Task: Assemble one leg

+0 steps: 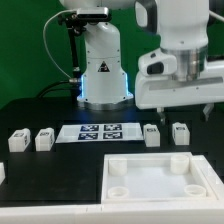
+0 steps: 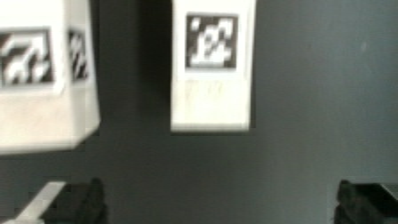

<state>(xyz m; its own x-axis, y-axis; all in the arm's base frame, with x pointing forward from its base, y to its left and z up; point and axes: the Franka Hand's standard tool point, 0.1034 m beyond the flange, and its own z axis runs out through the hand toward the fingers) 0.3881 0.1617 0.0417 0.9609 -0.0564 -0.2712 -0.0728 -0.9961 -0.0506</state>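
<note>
Table point(image 1: 40, 110) first: black, filling the shot. At the back stands the white arm base point(image 1: 100, 65). Up front lies the square piece point(image 1: 160, 185), flat and white, with round holes at its corners. Beyond it is the marker board point(image 1: 100, 132), thin and flat, its tags in two rows.

My gripper point(image 1: 183, 108) hangs over the exterior view's right side, above a pair of posts and touching neither. My fingers point(image 2: 63, 205) are spread wide with only dark table between them.

Now the leg point(image 2: 214, 65): a small white squarish post, plain plastic. It lies on the table, one of that pair on the exterior view's right of the marker board; I cannot tell which. Its long axis runs across the line joining my fingertips.

The second leg point(image 2: 39, 75) lies just beside it, with a dark gap between them. The third leg point(image 1: 18, 140) and fourth leg point(image 1: 43, 138) sit on the board's other side.

Smallest is the tag point(image 2: 214, 42), a black-and-white square pattern near one end of the leg's upward face. It is too blurred to read.
</note>
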